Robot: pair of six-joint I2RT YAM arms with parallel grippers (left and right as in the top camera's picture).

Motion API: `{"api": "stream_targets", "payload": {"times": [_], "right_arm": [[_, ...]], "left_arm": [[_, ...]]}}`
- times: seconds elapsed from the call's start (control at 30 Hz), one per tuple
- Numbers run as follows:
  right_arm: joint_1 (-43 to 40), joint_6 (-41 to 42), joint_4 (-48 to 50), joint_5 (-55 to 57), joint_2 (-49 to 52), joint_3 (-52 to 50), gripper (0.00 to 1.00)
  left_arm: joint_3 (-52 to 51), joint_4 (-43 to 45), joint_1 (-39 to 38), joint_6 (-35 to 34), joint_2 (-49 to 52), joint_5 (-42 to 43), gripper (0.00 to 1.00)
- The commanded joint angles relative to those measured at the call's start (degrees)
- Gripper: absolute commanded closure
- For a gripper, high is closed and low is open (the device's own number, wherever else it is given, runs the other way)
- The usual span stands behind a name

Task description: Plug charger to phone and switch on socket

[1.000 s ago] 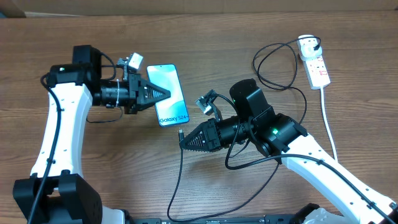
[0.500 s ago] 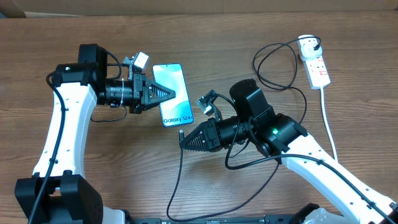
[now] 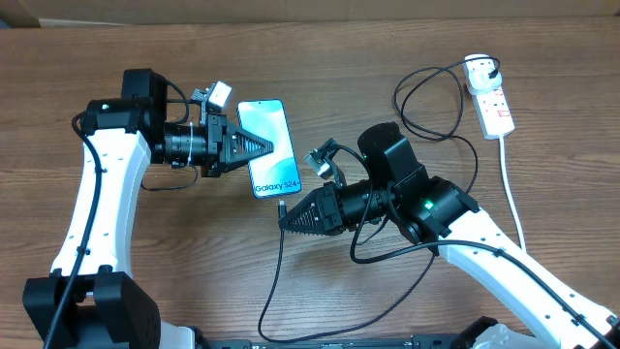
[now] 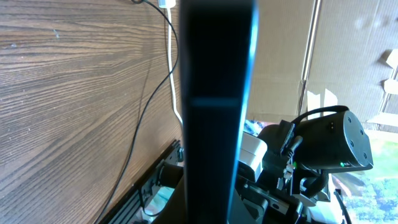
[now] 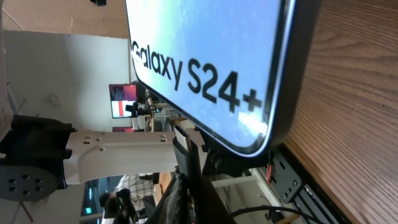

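Note:
The phone, lit light blue with "Galaxy S24+" text, is held by its left edge in my left gripper, which is shut on it. In the left wrist view the phone shows edge-on as a dark bar between the fingers. My right gripper is shut on the charger's black connector, just below the phone's lower end. In the right wrist view the connector tip points up at the phone's screen end. The white socket strip lies far right with the white plug adapter in it.
The thin black charger cable runs down from the connector toward the table's front edge and loops near the socket. The strip's thick white cord trails down the right side. Cardboard lines the back edge.
My left gripper carried the phone a little to the right, nearer the connector, then held still. The right arm has not moved.

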Motion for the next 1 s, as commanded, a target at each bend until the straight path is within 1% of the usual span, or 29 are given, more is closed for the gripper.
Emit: {"api": "stream_targets", "payload": {"times": [0.0,0.67,0.97], "right_arm": [[0.26,0.37,0.37,-0.11,-1.31,1.57,0.96],[0.31,1.9,1.55,0.13,-1.31,1.57,0.96],[1.01,2.08,1.6,0.09,-1.31,1.57,0.96]], "left_arm": [[0.42,-0.17,-0.07,1.53,-0.46,3.23,0.96],[0.42,-0.37,-0.5,1.55,-0.46,3.21,0.96],[0.39,-0.35,-1.44,1.51,-0.46,1.97,0.96]]}}
